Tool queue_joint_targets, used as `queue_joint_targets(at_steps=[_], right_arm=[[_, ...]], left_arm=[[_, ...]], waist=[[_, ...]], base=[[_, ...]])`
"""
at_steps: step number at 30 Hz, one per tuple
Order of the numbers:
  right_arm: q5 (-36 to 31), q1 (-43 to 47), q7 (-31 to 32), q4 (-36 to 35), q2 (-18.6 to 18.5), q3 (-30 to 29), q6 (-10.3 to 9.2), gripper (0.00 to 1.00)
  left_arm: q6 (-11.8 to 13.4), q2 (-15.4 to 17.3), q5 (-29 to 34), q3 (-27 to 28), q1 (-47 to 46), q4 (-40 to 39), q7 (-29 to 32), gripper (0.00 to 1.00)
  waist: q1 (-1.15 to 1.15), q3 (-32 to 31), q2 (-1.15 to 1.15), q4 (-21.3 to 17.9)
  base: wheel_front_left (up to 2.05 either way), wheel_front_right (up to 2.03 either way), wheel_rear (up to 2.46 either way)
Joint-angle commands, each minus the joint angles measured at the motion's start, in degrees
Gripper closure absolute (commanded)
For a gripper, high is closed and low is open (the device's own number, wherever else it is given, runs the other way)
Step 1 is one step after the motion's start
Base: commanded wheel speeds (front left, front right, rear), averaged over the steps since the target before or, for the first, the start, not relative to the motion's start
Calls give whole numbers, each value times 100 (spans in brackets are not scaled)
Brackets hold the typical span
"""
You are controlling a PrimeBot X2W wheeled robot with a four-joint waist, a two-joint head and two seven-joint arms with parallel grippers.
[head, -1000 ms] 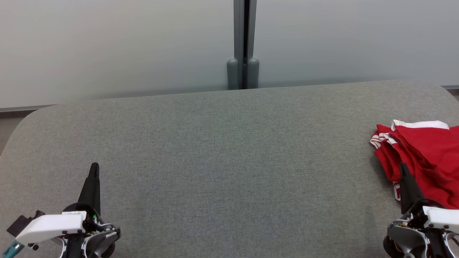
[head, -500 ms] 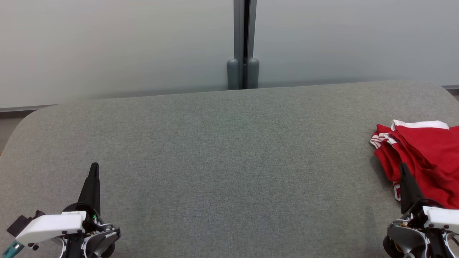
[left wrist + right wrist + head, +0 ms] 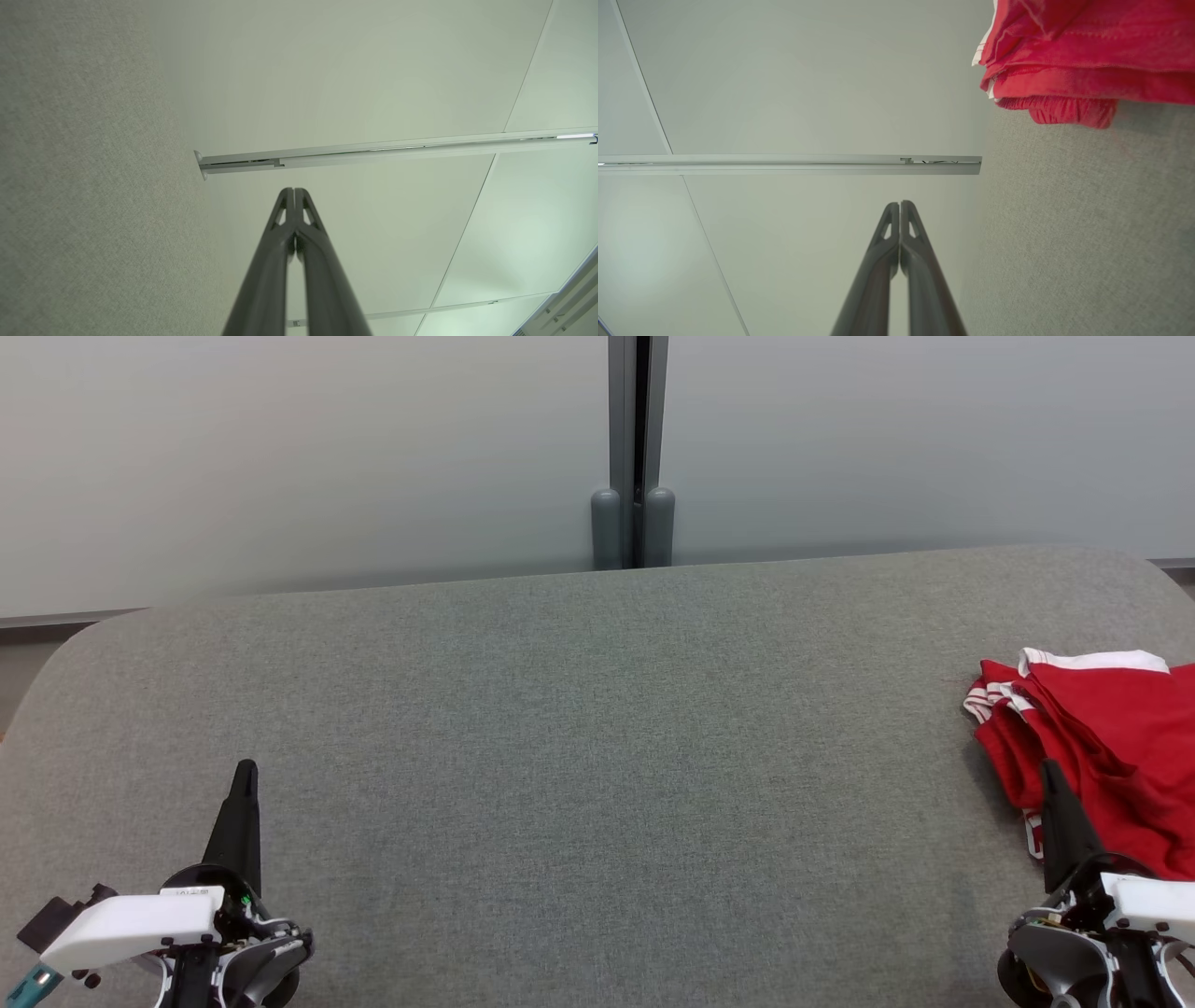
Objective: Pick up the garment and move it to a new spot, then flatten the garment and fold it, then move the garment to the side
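Note:
A red garment point(image 3: 1111, 747) with white striped trim lies folded in a heap at the right edge of the grey cloth-covered table point(image 3: 597, 756). The right wrist view has the garment point(image 3: 1083, 51) at its upper right. My right gripper point(image 3: 1048, 770) is shut and empty at the lower right, its tips in front of the garment's near left edge; whether they touch it I cannot tell. In its own wrist view the right gripper point(image 3: 900, 203) has its fingers pressed together. My left gripper point(image 3: 246, 768) rests at the lower left, shut and empty, and the left gripper point(image 3: 294, 190) looks the same from its own wrist.
A pale partition wall point(image 3: 308, 457) with a dark vertical post point(image 3: 635, 448) stands just behind the table's far edge. The table's rounded corners fall away at far left and far right. Grey cloth stretches between the two grippers.

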Motion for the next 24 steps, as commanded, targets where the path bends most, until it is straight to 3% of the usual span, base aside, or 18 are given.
queue_joint_targets(at_steps=[1,24], right_arm=[[15,-60,30,6,-6,-5,2,100],[10,-60,30,6,-3,-9,2,100]], left_arm=[[-25,15,9,25,-84,7,16,100],[-25,2,30,39,-87,7,25,100]], waist=[[0,0,0,0],[0,0,0,0]], base=[[0,0,0],[0,0,0]])
